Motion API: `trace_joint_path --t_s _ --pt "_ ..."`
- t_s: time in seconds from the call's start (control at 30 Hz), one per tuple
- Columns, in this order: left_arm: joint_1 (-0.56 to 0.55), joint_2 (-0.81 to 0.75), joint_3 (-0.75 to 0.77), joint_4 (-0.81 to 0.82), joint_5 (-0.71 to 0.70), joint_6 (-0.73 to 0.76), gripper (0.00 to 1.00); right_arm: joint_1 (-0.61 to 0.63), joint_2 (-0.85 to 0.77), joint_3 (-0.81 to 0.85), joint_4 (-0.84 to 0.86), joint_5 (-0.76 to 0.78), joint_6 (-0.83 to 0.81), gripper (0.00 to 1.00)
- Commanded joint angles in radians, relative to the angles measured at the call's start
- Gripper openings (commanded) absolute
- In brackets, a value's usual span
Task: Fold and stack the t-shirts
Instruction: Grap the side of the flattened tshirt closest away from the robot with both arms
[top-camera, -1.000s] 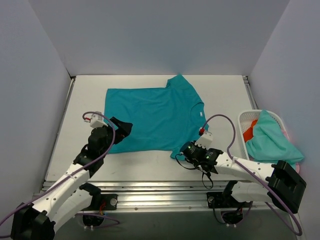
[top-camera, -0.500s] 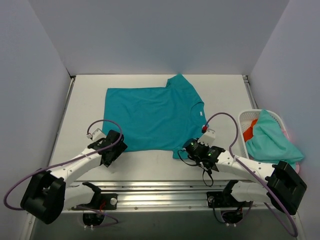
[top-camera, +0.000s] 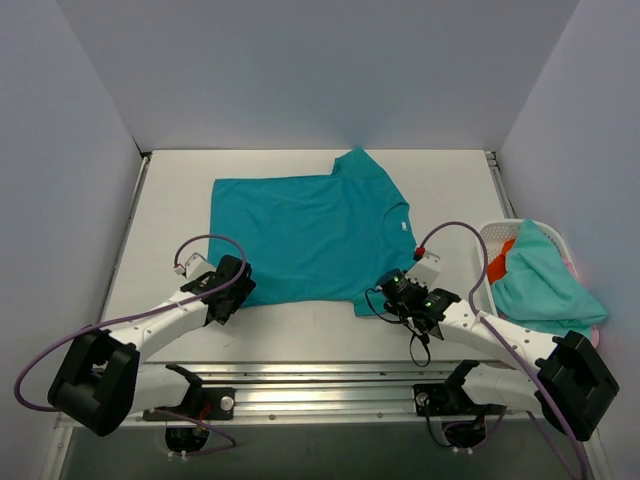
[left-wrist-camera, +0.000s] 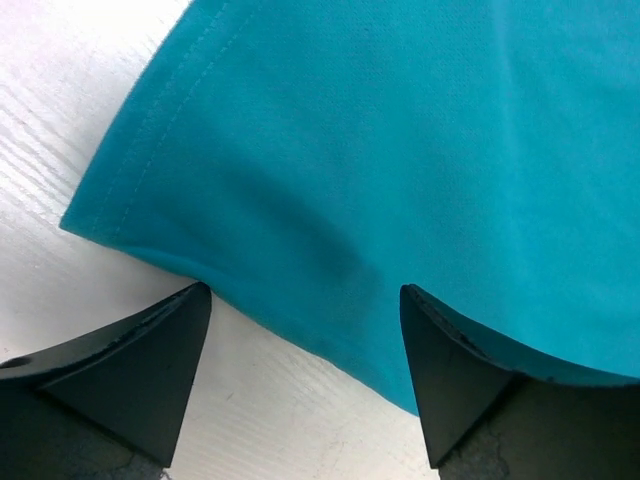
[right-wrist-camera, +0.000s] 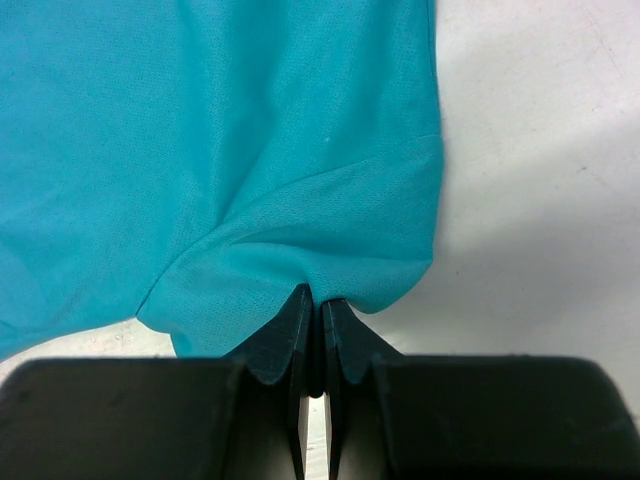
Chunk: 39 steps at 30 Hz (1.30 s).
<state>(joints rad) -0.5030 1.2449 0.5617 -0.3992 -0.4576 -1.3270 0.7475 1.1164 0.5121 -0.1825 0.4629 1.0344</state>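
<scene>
Note shirt (top-camera: 305, 235) spread flat in middle of table (top-camera: 170, 200), collar end toward basket (top-camera: 488, 238), hem end toward left arm. Note other shirts (top-camera: 540, 275) heaped in basket, well apart. Find right gripper (right-wrist-camera: 312, 300) pinched together on near sleeve edge, with cloth puckered into tips. Find left gripper (left-wrist-camera: 303, 300) low at near hem, jaws wide apart astride the edge just inboard of the corner, clamped on nothing. Judged step: take near edge at both ends for a first fold away from arms. To do well: seat left fingers far enough in to catch the hem stitching; close on cloth only, not on table; raise both ends together and level; carry near edge over toward far edge without dragging the rest. Watch right pinch for slipping, being shallow.
</scene>
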Motion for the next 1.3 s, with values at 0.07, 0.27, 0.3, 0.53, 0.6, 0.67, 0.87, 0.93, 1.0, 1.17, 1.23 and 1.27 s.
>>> trace_joint_path --t_s 0.07,0.27,0.3,0.53,0.6,0.67,0.87,0.93,1.0,1.17,1.23,1.27 --pt "-0.002 0.039 -0.010 -0.029 -0.016 -0.034 0.76 -0.023 0.010 -0.011 0.008 -0.003 -0.037 0.01" --pt "-0.003 0.048 -0.002 -0.030 -0.019 -0.029 0.53 -0.042 0.022 -0.012 0.015 -0.012 -0.046 0.00" --pt "-0.003 0.048 -0.002 -0.030 -0.021 -0.028 0.49 -0.045 0.019 -0.014 0.015 -0.012 -0.046 0.00" --pt "-0.003 0.039 -0.011 -0.015 -0.024 -0.012 0.28 -0.056 0.017 -0.018 0.018 -0.017 -0.048 0.00" --pt "-0.002 0.030 -0.017 -0.007 -0.026 -0.006 0.20 -0.057 0.016 -0.020 0.017 -0.015 -0.047 0.00" --pt "-0.003 0.022 -0.026 0.003 -0.026 0.000 0.11 -0.057 0.013 -0.023 0.014 -0.015 -0.043 0.00" --pt "-0.003 -0.024 -0.020 -0.030 -0.016 0.043 0.02 -0.057 -0.055 -0.009 -0.041 -0.001 -0.033 0.00" --pt "-0.003 -0.067 -0.014 -0.055 -0.010 0.080 0.02 -0.057 -0.084 -0.004 -0.060 0.005 -0.030 0.00" --pt "-0.003 -0.093 0.006 -0.085 -0.004 0.112 0.02 -0.057 -0.110 0.012 -0.078 0.010 -0.028 0.00" --pt "0.001 -0.163 0.061 -0.139 -0.007 0.176 0.02 -0.059 -0.099 0.058 -0.097 0.036 -0.025 0.00" --pt "0.009 -0.168 0.092 -0.139 0.000 0.202 0.02 -0.059 -0.087 0.087 -0.098 0.048 -0.030 0.00" --pt "0.014 -0.167 0.101 -0.135 0.010 0.215 0.02 -0.059 -0.075 0.097 -0.098 0.052 -0.033 0.00"
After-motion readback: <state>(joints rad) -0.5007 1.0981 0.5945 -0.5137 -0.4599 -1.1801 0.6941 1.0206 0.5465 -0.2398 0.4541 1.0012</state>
